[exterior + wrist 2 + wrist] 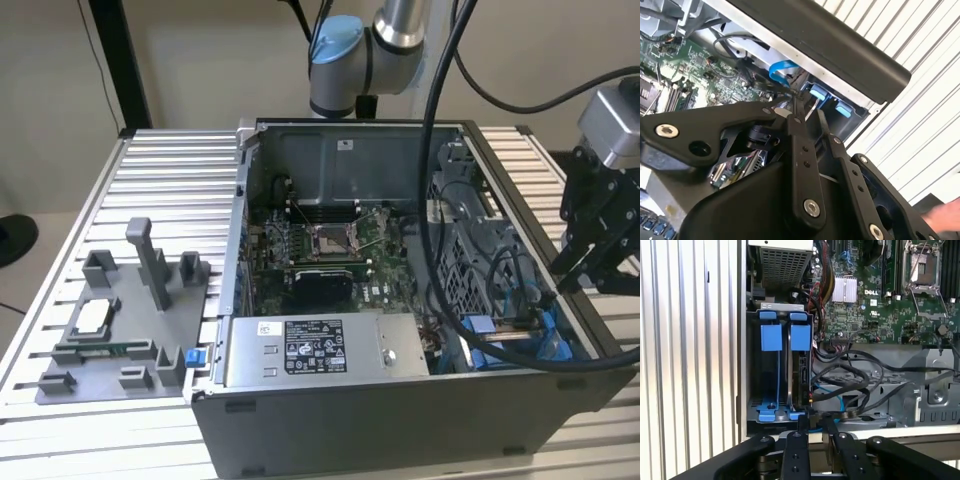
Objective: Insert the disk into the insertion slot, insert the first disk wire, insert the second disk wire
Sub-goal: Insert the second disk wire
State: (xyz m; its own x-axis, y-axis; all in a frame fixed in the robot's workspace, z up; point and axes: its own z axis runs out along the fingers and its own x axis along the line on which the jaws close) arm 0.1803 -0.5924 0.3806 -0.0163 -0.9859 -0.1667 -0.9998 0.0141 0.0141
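Observation:
In the first wrist view the disk stands on edge inside the insertion slot, its blue carrier tab beside a second blue tab. My gripper hovers at the disk's connector end with its black fingers nearly together. They seem to pinch a thin wire with a dark plug. In the second wrist view the gripper has a thin pale strand between its tips, just over the blue tabs. In the exterior view the gripper hangs over the case's right wall, above the disk.
The open computer case sits on a ribbed aluminium table. Black cables and a blue cable loop beside the bay. A silver power-supply box lies along the near wall, and a grey fixture with parts sits on the exterior view's left.

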